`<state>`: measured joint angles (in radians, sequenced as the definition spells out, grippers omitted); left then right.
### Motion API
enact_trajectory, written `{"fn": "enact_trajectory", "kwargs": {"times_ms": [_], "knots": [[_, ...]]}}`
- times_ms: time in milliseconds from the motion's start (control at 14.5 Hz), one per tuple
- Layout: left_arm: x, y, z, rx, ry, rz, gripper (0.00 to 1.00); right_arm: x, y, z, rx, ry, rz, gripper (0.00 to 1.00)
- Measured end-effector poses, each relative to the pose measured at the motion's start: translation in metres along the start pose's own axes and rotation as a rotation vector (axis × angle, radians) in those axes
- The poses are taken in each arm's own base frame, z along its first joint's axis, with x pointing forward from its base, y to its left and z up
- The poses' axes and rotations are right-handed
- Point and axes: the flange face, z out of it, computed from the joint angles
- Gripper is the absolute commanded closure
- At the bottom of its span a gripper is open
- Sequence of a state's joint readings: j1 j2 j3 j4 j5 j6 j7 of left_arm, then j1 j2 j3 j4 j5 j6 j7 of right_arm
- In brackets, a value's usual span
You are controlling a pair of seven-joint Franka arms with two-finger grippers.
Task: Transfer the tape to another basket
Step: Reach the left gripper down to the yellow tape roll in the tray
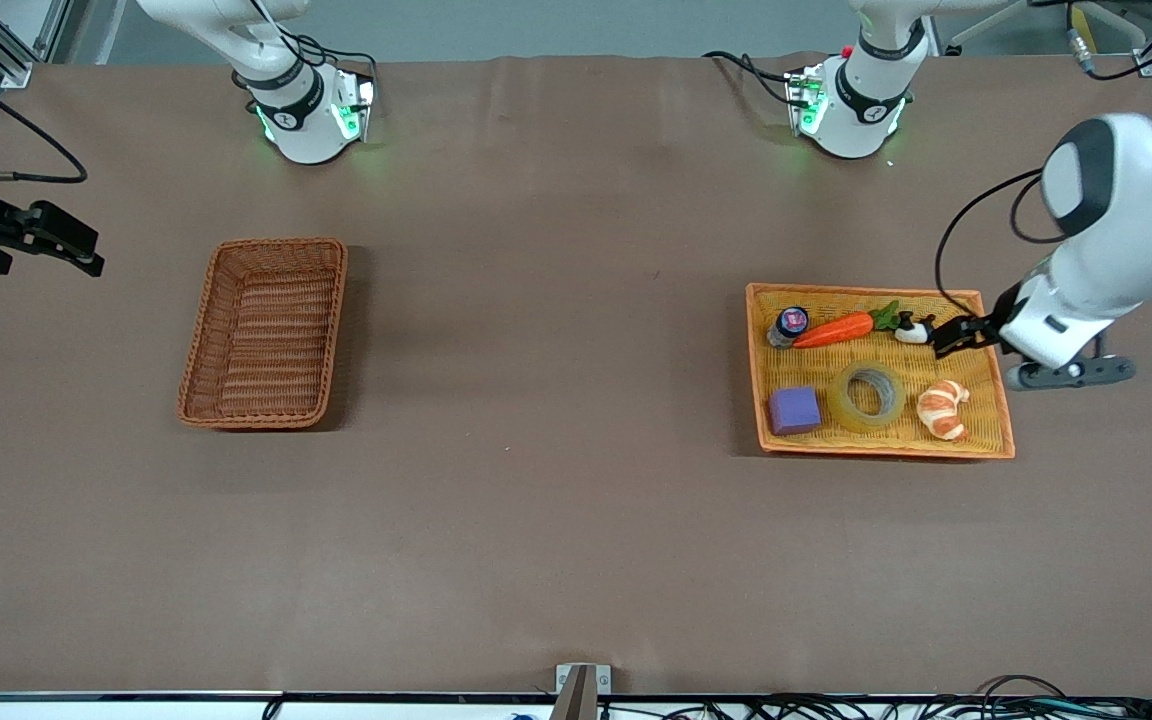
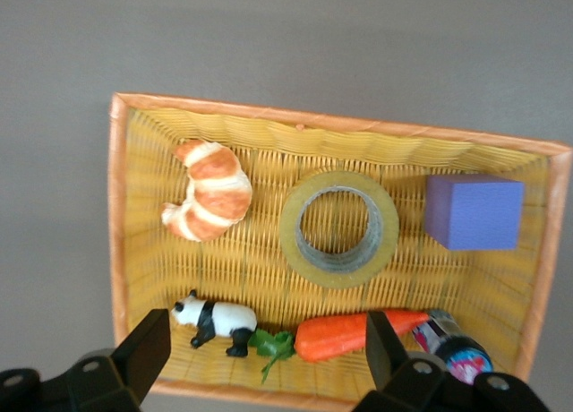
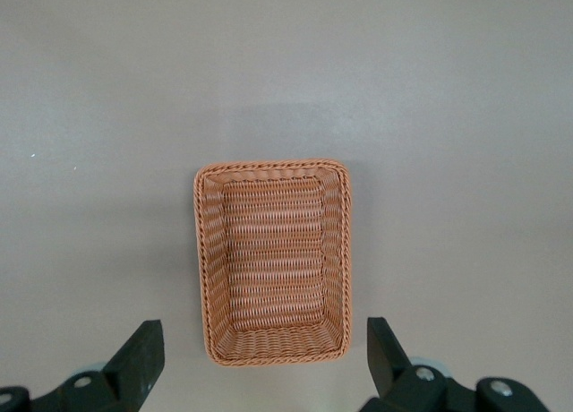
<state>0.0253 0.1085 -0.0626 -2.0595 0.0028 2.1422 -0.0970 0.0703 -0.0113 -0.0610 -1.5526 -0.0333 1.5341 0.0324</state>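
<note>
Tape (image 1: 868, 396) in tray (image 1: 996, 440); left wrist shows purple cube (image 2: 473, 211) beside.

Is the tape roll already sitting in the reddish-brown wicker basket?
No. The tape lies in the orange-yellow tray, between the purple block and the croissant; the basket holds nothing.
</note>
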Motion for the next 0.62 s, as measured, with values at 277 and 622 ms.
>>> {"fn": "enact_trajectory", "kwargs": {"times_ms": [277,622], "knots": [[0.011,0.006,0.078,-0.006,-0.031,0.009,0.05,0.000,0.000,0.000,0.000,0.001,0.000,0.00],[0.014,0.010,0.156,-0.012,-0.081,0.012,0.19,0.000,0.000,0.000,0.000,0.001,0.000,0.00]]}}
